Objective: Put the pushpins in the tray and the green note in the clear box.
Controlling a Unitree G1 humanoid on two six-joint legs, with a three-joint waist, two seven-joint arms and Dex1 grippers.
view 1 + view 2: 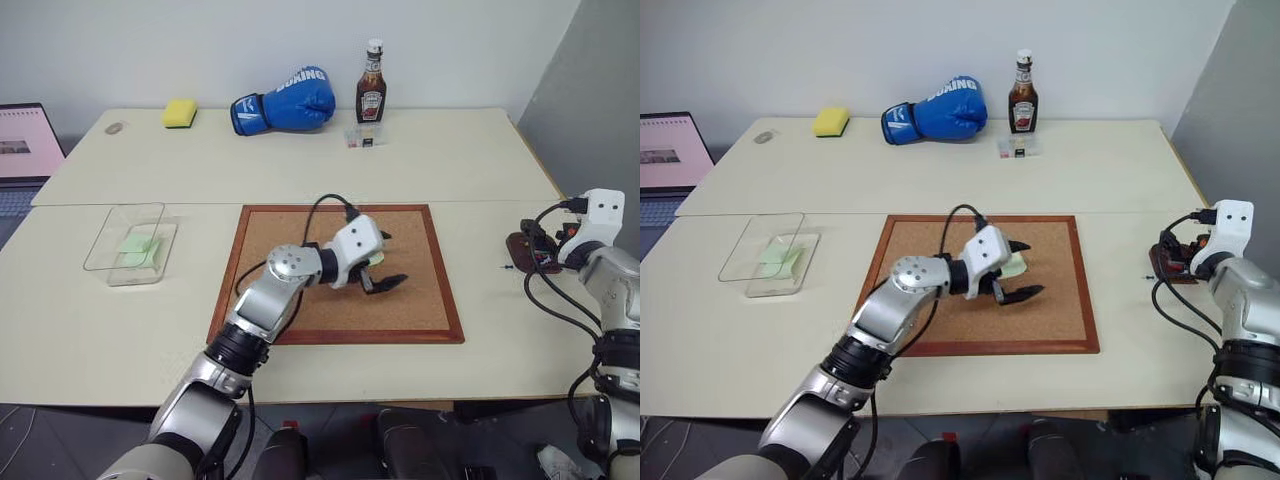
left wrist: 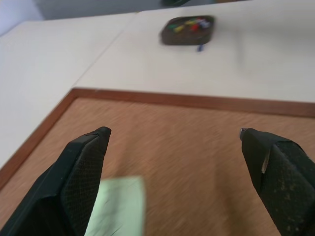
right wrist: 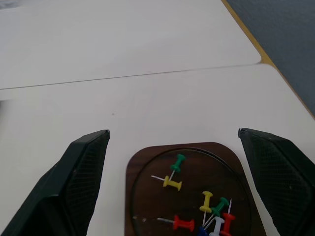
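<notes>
My left gripper (image 1: 385, 262) hovers open over the cork board (image 1: 300, 300). A pale green note (image 2: 118, 206) lies on the board by its upper finger, free of the jaws. Another green sheet (image 1: 138, 245) lies inside the clear box (image 1: 110, 238) at the table's left. The dark brown tray (image 3: 142, 169) holds several coloured pushpins (image 3: 206, 206). My right gripper (image 3: 172, 132) is open just above and behind the tray, at the table's right edge, with nothing between its fingers. One blue pin (image 2: 200, 47) lies on the table beside the tray (image 2: 170, 37).
At the back stand a blue boxing glove (image 1: 285, 102), a ketchup bottle (image 1: 371, 85), a small clear container (image 1: 364, 137) and a yellow sponge (image 1: 180, 113). A laptop (image 1: 25, 145) sits off the far left. The table ends just right of the tray.
</notes>
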